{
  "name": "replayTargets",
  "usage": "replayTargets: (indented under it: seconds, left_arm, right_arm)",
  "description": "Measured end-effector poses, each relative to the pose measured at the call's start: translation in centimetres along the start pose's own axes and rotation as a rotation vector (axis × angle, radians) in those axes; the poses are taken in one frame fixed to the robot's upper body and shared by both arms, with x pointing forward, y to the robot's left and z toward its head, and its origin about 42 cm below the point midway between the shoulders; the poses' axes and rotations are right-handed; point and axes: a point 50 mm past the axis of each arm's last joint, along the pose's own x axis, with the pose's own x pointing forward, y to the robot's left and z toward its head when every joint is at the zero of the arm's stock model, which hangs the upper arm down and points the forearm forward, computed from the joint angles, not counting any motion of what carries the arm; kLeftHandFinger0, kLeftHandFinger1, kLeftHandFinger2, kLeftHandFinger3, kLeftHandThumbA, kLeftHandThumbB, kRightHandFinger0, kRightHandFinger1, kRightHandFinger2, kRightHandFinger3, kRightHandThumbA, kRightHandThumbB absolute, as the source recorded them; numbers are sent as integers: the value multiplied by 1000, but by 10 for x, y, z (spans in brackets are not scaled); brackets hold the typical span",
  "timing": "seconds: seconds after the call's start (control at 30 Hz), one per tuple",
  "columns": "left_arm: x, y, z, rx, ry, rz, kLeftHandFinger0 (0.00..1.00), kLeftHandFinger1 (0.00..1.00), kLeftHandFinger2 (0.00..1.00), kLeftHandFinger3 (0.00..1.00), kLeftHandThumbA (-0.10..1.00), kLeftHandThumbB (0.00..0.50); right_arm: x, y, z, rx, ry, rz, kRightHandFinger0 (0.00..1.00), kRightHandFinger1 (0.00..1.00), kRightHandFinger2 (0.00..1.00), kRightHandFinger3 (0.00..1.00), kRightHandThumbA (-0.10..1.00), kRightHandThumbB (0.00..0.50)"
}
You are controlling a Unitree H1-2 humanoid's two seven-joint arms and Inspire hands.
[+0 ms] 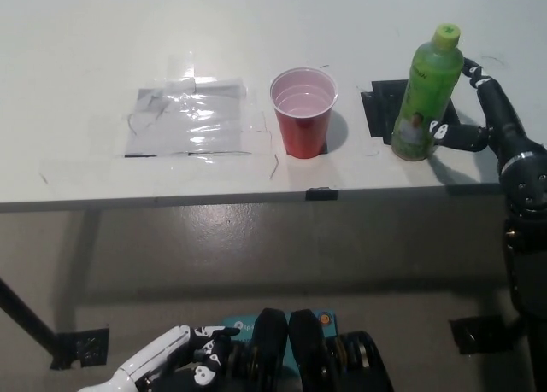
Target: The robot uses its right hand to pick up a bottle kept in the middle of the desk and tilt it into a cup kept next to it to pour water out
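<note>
The black right robot hand (480, 123) reaches in over the white worktop (102, 42) with its fingers (453, 134) spread wide, cupped around the tall green plastic bottle with a lime cap (426, 93) but not yet clamped on it. The bottle stands upright on a black tape patch (382, 110), just to the left of that hand. Further left stands an open red plastic cup (303, 112). The white left robot hand (162, 365) rests low, below the worktop edge, holding nothing.
</note>
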Motion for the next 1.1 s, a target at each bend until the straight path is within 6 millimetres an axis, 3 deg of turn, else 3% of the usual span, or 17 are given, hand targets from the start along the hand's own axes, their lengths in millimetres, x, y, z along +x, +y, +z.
replayTargets:
  seconds: [0.13, 0.23, 0.37, 0.73, 0.9, 1.1]
  left_arm:
    - [0, 0, 0, 1, 0, -3, 880, 954, 898, 1000, 1000, 500]
    - [1, -1, 1, 4, -1, -9, 864, 927, 886, 1000, 1000, 500]
    - [3, -1, 3, 12, -8, -22, 845, 915, 886, 1000, 1000, 500]
    - [6, -3, 6, 21, -13, -47, 824, 908, 900, 1000, 1000, 500]
    - [7, -4, 6, 21, -12, -55, 857, 927, 912, 1000, 1000, 500]
    - [7, -5, 6, 21, -11, -64, 874, 934, 908, 951, 1000, 500]
  right_arm:
    - [7, 6, -12, 7, 55, 23, 1000, 1000, 1000, 1000, 615, 500]
    - [15, 12, -17, 19, 95, 33, 1000, 1000, 1000, 1000, 671, 500]
    - [28, 22, -21, 18, 146, 47, 1000, 1000, 1000, 1000, 659, 500]
    - [44, 44, 6, 12, 134, 48, 1000, 1000, 1000, 1000, 661, 500]
    - [46, 42, 17, 4, 111, 35, 1000, 1000, 1000, 1000, 637, 500]
    - [47, 40, 17, 7, 114, 22, 1000, 1000, 1000, 1000, 670, 500]
